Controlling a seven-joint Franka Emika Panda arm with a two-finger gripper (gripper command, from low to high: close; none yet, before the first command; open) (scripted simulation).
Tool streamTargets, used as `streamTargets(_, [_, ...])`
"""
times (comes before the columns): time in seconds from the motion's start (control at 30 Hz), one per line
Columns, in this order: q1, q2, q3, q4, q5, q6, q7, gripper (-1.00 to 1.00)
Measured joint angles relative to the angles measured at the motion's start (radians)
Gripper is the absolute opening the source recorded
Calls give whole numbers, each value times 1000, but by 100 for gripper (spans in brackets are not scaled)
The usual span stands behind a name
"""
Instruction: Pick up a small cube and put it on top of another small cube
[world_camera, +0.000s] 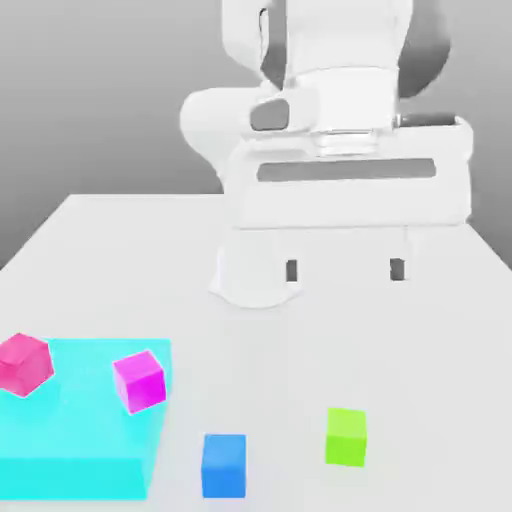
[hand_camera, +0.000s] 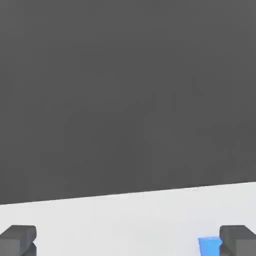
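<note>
Tabletop, white and flat, spanning the exterior view from edge to edge. Franka Panda arm, white and bulky, planted at the far middle of the surface, hand hanging low and level above it. Gripper empty, dark fingertips set wide apart, one at either end of the hand's broad bar, both clear of the table; same two pads at opposite lower corners of the hand view. Cyan platform, a low flat block, at the near corner on the exterior view's left. Magenta cube tilted on the platform near its right edge; pinkish-red cube, also tilted, on the platform toward its left edge, well apart from the first. Blue cube on the bare table just right of the platform; also seen beside one pad in the hand view. Lime-green cube upright on the table, near the front, right of the blue cube and apart from it, untouched.
</note>
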Motion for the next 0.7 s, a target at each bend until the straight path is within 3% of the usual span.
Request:
streamTargets(0.23, [58,257,13,-99,-63,135,157,0])
streamTargets(0.43, [125,475,-66,-79,-153,298,242,0])
streamTargets(0.47, [137,503,-80,-73,-162,320,250,-100])
streamTargets(0.7, [138,507,-81,-73,-166,324,253,-100])
